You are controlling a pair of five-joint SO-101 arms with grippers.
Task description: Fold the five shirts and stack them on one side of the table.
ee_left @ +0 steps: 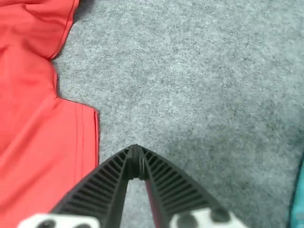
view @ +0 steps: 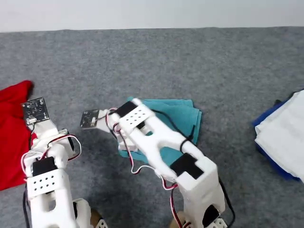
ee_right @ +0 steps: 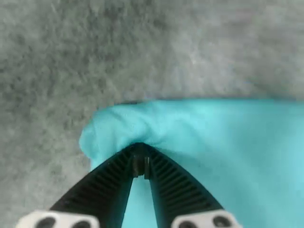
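A teal shirt (view: 183,116), partly folded, lies at the middle of the grey table, and the right arm (view: 156,137) stretches across it toward its left edge. In the right wrist view my right gripper (ee_right: 141,160) is shut on a puckered corner of the teal shirt (ee_right: 213,142). A red shirt (view: 12,137) lies spread at the left edge. The left arm (view: 47,161) stands beside it. My left gripper (ee_left: 137,159) is shut with nothing in it, its tip over bare carpet just off the hem of the red shirt (ee_left: 33,109).
A folded white shirt (view: 285,135) rests on a blue one (view: 266,121) at the table's right edge. Bare grey carpet (view: 152,61) covers the far half of the table. A pale wall runs along the back.
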